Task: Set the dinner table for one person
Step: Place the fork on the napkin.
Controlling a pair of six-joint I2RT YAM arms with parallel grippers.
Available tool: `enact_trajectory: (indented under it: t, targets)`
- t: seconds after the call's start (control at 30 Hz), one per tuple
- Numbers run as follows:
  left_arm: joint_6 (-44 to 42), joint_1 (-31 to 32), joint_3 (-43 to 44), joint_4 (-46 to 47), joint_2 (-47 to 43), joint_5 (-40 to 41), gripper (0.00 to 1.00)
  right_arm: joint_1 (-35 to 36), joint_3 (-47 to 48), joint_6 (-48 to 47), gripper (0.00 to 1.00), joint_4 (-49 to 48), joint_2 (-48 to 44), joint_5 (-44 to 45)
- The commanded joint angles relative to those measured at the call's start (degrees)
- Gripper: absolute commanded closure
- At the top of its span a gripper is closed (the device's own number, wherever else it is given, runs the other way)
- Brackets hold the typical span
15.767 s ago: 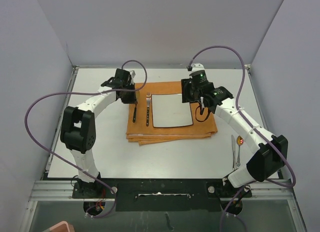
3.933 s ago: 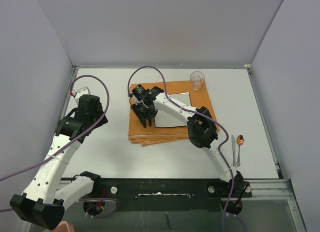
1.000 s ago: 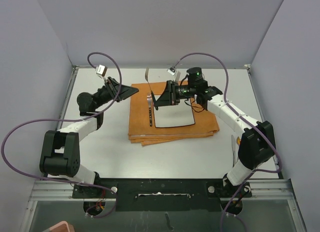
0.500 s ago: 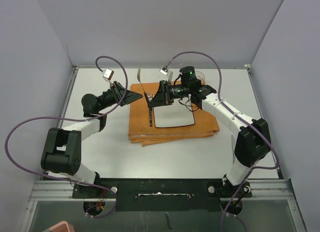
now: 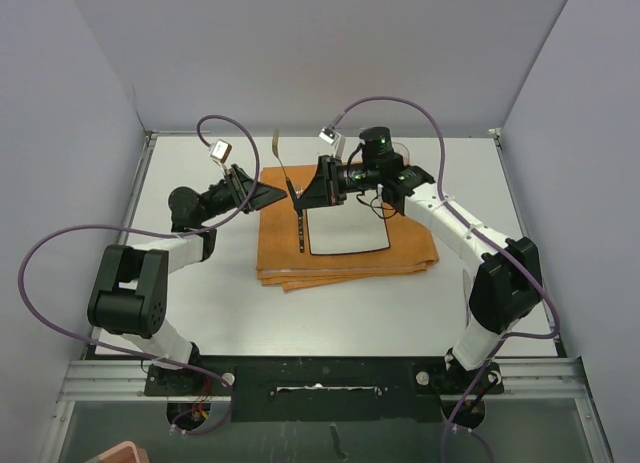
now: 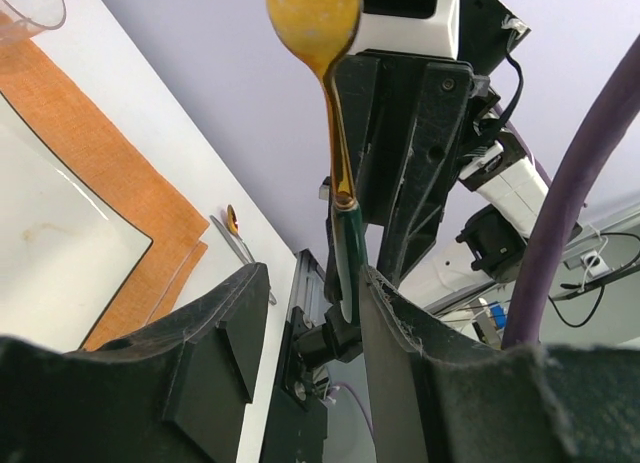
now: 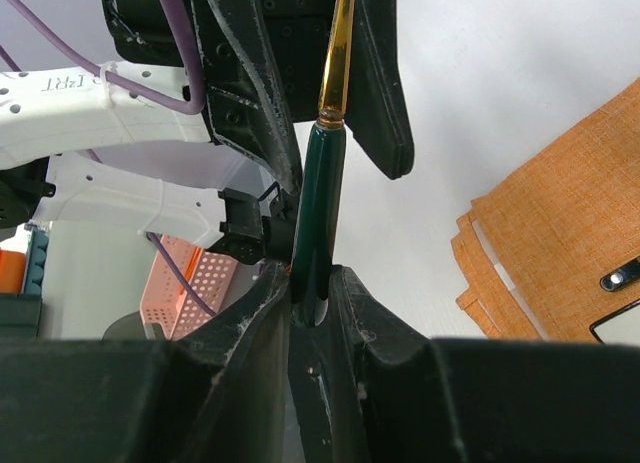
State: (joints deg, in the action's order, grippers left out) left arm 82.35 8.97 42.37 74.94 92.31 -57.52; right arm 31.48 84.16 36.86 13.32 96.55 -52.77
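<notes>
Under the plate (image 5: 350, 233) and stretching well past it on every side: table (image 5: 330, 313), off-white and flat, carrying the whole setting. Between table and plate, folded orange mat (image 5: 340, 266) as base layer, plate roughly centred on it. Just left of the plate, on the mat, a dark-handled utensil (image 5: 300, 233), parallel to the plate edge, upper end hidden by the arms. Beyond the plate's far right corner, clear glass (image 6: 30, 5), in the drink spot. Well right of the plate, off the mat, knife (image 6: 225, 233) and a second small spoon (image 6: 231, 220), flat on bare table, not yet brought in.

Above the plate's far left corner, in mid-air: spoon (image 6: 341, 178), upright, gold bowl up, green handle down. Clamped on the low end of that handle: right end effector (image 7: 310, 288). Just short of the same handle from the opposite side, fingers apart, gaps on both sides, no contact seen: left end effector (image 6: 310, 283). Reads as a hand-over set-up: held vertical and clear of the plate so both arms can meet on it, gripped low to leave handle free for the other side. Direction of the pass: right to left.
</notes>
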Motion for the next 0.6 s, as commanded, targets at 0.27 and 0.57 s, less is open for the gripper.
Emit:
enact_trajectory:
  t: [0.27,0.57]
  targets:
    - [1.68,0.12,2.37,7.32,1.64,0.91,0.6,1.76,2.32,0.41,1.0,-2.34,-0.36,-0.9]
    - [2.75,-0.01,4.52,7.55,1.42,1.43,0.6,2.56,2.04,0.22,1.0,-2.73,0.97,-0.49]
